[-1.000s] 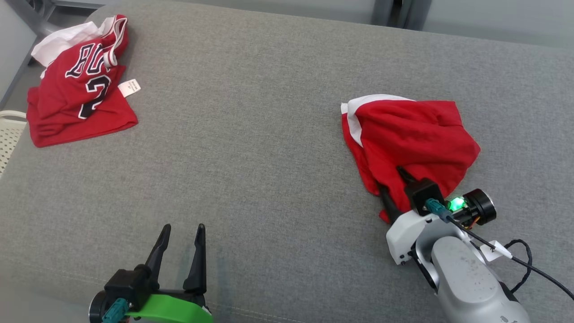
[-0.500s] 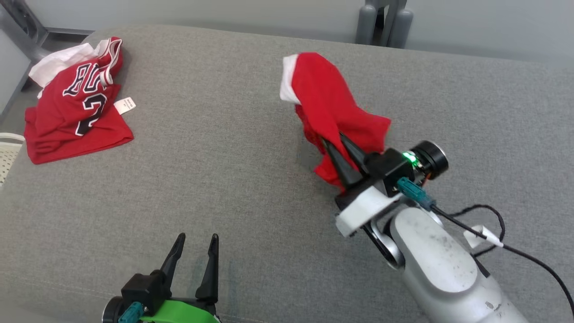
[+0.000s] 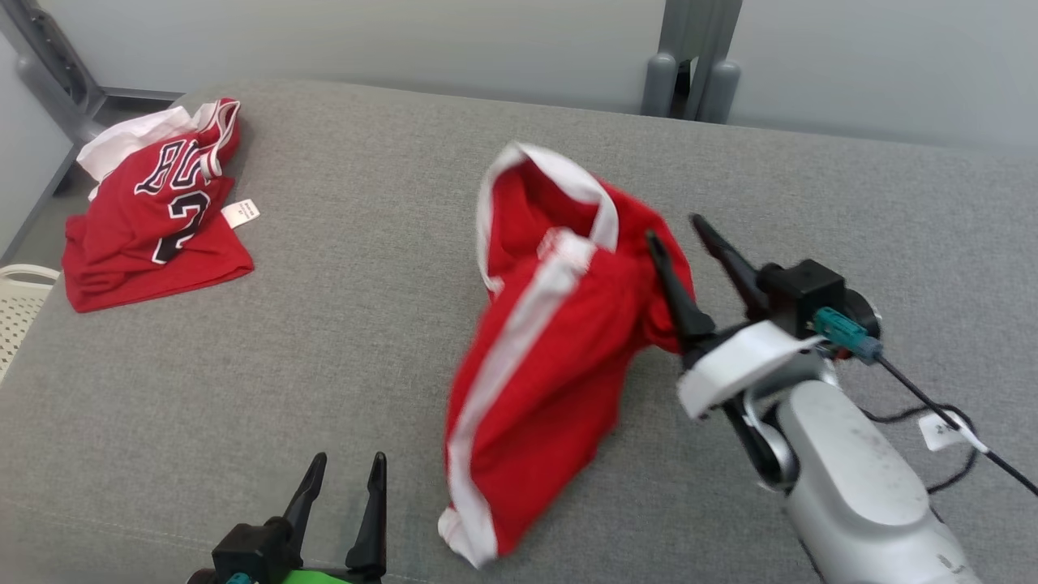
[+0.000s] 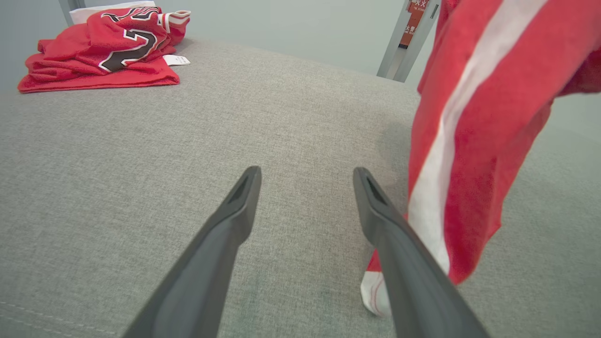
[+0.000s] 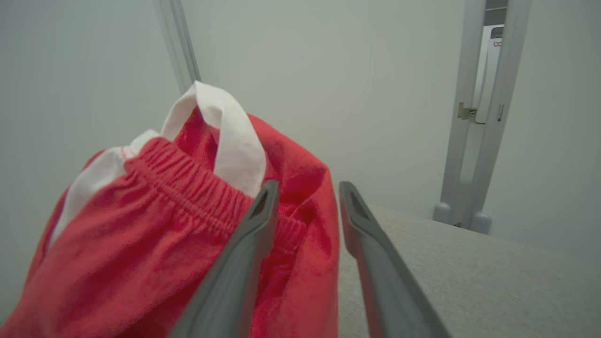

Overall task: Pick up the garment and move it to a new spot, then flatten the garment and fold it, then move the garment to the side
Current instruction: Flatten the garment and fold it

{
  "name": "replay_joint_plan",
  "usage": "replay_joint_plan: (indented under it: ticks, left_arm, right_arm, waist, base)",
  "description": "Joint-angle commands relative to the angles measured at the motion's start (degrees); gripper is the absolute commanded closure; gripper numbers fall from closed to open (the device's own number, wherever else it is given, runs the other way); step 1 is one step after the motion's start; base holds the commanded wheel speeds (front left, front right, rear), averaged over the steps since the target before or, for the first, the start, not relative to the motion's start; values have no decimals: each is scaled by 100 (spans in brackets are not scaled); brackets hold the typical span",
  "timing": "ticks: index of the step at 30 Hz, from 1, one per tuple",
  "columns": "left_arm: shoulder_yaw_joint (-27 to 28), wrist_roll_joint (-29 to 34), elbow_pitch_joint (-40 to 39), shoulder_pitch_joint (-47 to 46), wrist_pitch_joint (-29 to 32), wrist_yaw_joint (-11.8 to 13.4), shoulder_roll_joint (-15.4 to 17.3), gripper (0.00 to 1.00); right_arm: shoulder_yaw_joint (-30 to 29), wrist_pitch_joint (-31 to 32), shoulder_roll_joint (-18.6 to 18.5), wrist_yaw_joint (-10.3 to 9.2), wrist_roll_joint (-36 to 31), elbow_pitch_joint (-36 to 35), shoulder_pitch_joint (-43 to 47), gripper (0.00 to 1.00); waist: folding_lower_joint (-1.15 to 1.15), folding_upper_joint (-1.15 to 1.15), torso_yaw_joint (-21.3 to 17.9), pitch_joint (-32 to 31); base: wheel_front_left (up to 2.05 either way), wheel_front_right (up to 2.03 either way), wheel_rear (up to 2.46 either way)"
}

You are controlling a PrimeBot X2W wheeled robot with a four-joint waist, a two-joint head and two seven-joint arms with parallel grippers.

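Grey woven upholstered surface (image 3: 405, 324) spans the room's foreground and carries everything else. Above its middle hang the red shorts (image 3: 551, 381) of soft cloth, with a white side stripe and a gathered waistband. They are blurred, the waistband up beside the right arm and the lower hem down near the front edge; whether the hem touches the surface cannot be told.

At the far left corner lies a red basketball jersey (image 3: 154, 227), folded, with black and white lettering, well apart from the shorts.

The right gripper (image 3: 673, 227), two long dark fingers on a pale grey arm, is raised at the right. Its fingers stand clearly apart, and the waistband lies against the outer side of one finger, with a fold of red cloth reaching into the gap. Nothing is pinched between them.

The left gripper (image 3: 349, 459) sits low at the front edge, fingers spread wide and empty, just beside the hanging hem.

A white perforated basket (image 3: 20, 308) shows at the left edge. A small white label (image 3: 242, 214) lies touching the jersey.
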Motion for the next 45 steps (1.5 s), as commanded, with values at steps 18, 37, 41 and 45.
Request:
replay_joint_plan:
  ticks: [18,37,41,45]
  left_arm:
    - [-194,83,-21,-423,2,7,15,0]
    - [-244,39,3,-251,2,7,4,0]
    - [-215,21,-38,-257,2,7,5,0]
    - [-176,35,-52,-307,1,7,4,0]
  right_arm:
    - [-1061,-19,-4,-5,-1049,-68,1305,0]
    - [747,-18,-392,-6,-646,208,1030,0]
    - [787,-18,-420,-6,-745,253,1135,16]
    - [892,-18,-389,-6,-812,312,1063,100]
  waist:
    - [0,0,-419,278]
    - [0,0,26,253]
    - [0,0,64,230]
    - [0,0,86,245]
  base:
    - [0,0,0]
    - [0,0,0]
    - [0,0,0]
    - [0,0,0]
